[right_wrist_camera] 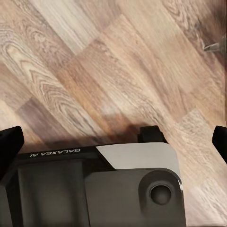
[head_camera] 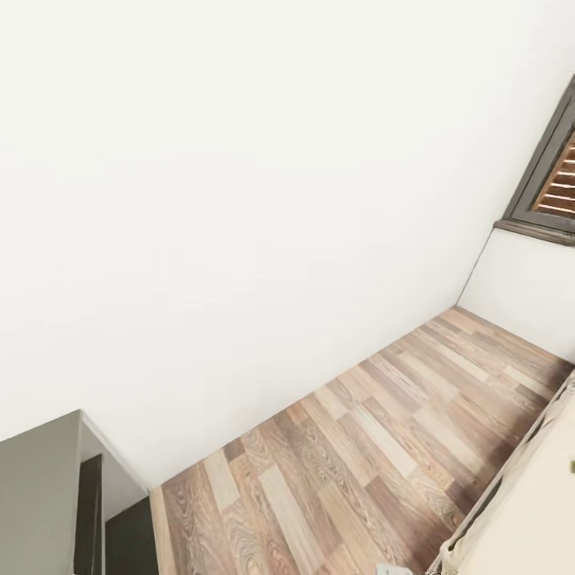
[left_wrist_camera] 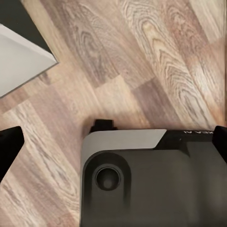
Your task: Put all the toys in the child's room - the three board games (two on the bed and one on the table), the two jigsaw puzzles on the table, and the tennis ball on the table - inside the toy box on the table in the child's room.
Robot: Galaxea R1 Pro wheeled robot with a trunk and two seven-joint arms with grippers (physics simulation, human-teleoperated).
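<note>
Mostly transit. Head view: bed point(head_camera: 527, 511) edge at lower right, beige mattress; grey furniture point(head_camera: 40, 503) at lower left; wood floor point(head_camera: 359, 447) between, white wall point(head_camera: 239, 200) behind, window point(head_camera: 555, 172) at upper right. Left wrist: robot base point(left_wrist_camera: 151, 179) over floor, pale panel corner point(left_wrist_camera: 19, 61) nearby, left fingertips point(left_wrist_camera: 8, 146) wide apart, holding nothing. Right wrist: base point(right_wrist_camera: 94, 184), floor, right fingertips point(right_wrist_camera: 9, 144) also spread apart, empty.

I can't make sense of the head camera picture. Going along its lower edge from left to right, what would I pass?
Grey furniture in the corner → wood-plank floor → pale beige bed edge. Higher up on the right, a dark-framed window sits in the white wall.
</note>
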